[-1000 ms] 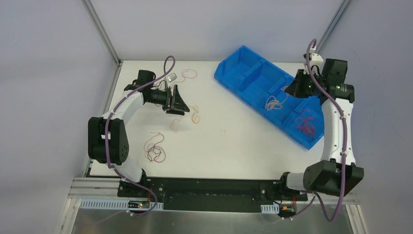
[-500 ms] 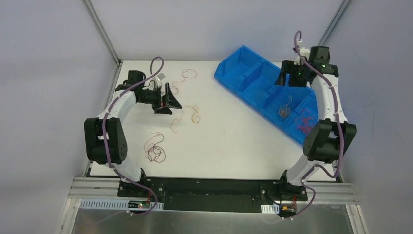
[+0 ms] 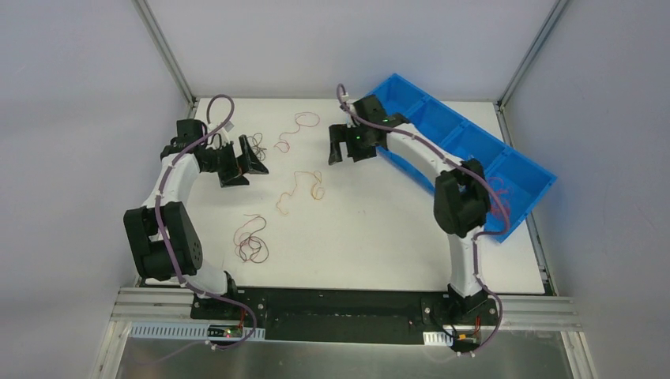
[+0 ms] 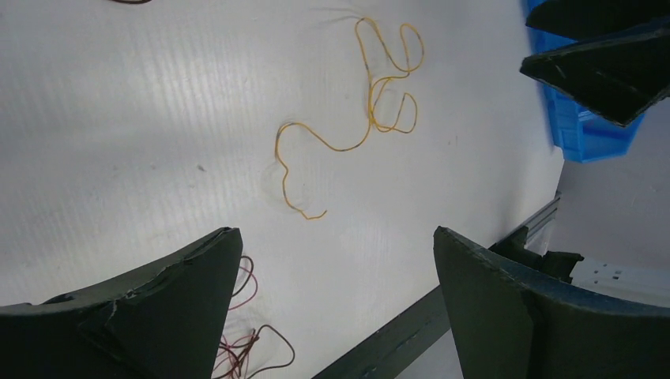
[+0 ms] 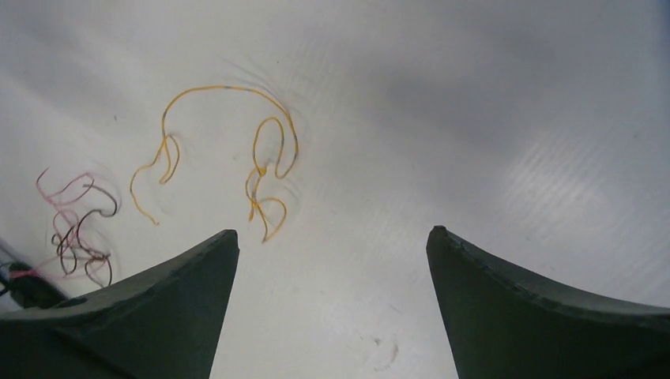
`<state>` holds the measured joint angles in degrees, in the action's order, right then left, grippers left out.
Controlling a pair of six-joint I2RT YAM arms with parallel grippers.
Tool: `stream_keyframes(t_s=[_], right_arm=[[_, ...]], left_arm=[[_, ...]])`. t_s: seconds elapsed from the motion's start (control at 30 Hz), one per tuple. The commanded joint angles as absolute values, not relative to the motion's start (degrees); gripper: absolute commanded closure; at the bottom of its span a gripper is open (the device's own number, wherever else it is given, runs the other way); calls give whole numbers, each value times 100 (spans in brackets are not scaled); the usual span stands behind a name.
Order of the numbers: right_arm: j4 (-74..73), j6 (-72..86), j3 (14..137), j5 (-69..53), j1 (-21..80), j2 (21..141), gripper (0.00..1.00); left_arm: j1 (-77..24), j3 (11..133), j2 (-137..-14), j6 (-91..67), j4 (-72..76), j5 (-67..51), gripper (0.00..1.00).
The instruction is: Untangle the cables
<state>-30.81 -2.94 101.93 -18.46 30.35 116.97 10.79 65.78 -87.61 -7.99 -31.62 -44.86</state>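
White table (image 3: 379,237) is occupied by four separate cables: one orange cable (image 3: 296,126), one yellow cable (image 3: 304,187), one dark cable, one dark tangle (image 3: 251,239). Both the left gripper (image 3: 245,163) and the right gripper (image 3: 348,150) are held spread, with nothing gripped.

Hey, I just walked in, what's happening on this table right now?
It's an untangling job, with nothing gripped right now. The left pincer and right pincer are both open above the table, with a loose yellow strand lying between them. An orange strand lies apart near the far edge. A dark brown and pink tangle sits closer to the near edge.
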Motion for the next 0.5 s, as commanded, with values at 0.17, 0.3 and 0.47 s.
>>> stream_keyframes(t_s=[0.17,0.3,0.47], right_arm=[[-3132,1742,11223,639,4255,12522,1],[-3119,1759,11301,1001,4521,12757,1],[-2934,1737,11349,1064,4737,12940,0]], left_arm=[[1273,6207,-8177,-677,-3368,-4289,4],[1297,6092,-8030,-665,-3367,-4276,4],[1334,5885,-7769,-628,-3367,-4260,4]])
